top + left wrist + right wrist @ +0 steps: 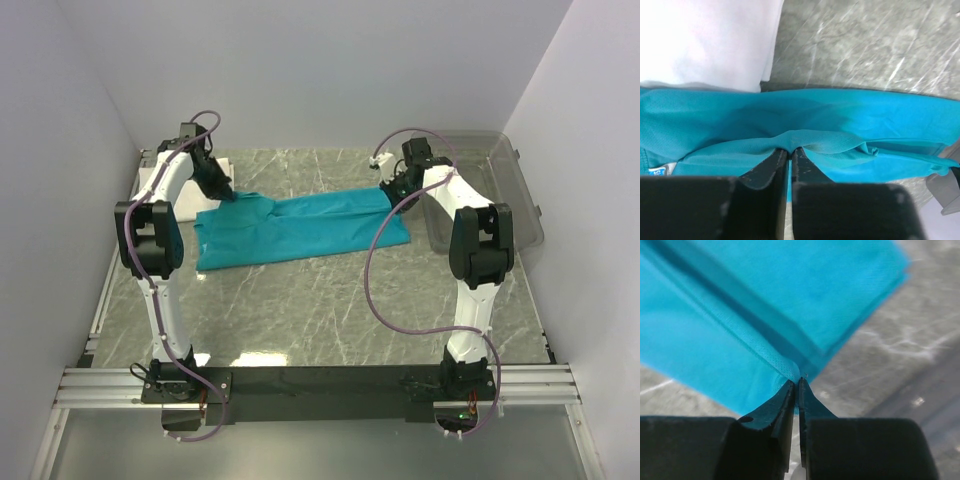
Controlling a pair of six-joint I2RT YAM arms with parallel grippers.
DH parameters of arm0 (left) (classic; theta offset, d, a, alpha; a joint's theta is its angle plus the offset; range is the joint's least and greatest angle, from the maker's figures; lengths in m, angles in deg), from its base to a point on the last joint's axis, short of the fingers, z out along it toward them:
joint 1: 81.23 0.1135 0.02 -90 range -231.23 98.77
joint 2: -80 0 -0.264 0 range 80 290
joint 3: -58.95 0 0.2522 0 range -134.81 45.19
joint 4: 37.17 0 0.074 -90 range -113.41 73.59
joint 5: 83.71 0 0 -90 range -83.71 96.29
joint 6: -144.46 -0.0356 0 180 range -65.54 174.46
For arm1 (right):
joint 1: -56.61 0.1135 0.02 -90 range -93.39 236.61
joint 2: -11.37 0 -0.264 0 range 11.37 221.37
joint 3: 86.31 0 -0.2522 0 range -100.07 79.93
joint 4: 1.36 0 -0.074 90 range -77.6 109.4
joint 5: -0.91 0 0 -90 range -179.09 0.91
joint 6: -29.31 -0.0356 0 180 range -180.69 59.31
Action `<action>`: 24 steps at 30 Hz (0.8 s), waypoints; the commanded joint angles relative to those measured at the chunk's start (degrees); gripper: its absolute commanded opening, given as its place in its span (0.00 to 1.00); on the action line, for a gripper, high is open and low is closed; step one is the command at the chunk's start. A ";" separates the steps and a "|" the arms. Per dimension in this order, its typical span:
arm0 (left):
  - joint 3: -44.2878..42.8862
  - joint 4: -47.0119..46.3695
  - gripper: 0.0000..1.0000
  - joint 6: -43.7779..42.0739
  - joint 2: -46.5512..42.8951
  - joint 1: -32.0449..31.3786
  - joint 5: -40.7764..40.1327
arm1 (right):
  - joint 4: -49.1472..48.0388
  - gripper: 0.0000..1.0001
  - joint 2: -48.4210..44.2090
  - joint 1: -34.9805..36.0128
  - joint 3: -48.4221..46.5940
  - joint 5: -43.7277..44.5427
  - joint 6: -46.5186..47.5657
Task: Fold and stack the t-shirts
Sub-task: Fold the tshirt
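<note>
A teal t-shirt (300, 228) lies across the back middle of the marble table, folded lengthwise. My left gripper (228, 195) is shut on the shirt's far left edge; in the left wrist view (789, 149) the teal cloth (840, 115) bunches between the fingertips, and a small white neck label (660, 171) shows at the lower left. My right gripper (392, 192) is shut on the shirt's far right edge; the right wrist view (798, 381) shows the hem (760, 352) pinched. A folded white fabric piece (190, 205) lies at the back left, also in the left wrist view (705, 40).
A clear plastic bin (490, 190) stands at the back right, just beyond my right arm. White walls close in the table on the left, back and right. The bare marble tabletop (320, 310) runs from the shirt to the arm bases.
</note>
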 commanded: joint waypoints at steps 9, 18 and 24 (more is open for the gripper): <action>-7.27 -1.50 0.20 -1.03 -0.45 0.21 1.95 | -5.55 0.38 -0.57 1.22 -3.27 7.07 -4.89; -5.36 -2.54 0.35 -3.66 -7.64 0.21 -5.69 | 2.95 0.42 -4.08 1.22 -4.14 -7.63 1.57; 22.40 -11.42 0.53 -1.57 -28.38 2.22 -6.41 | 9.13 0.47 -10.67 1.31 6.38 -21.23 13.10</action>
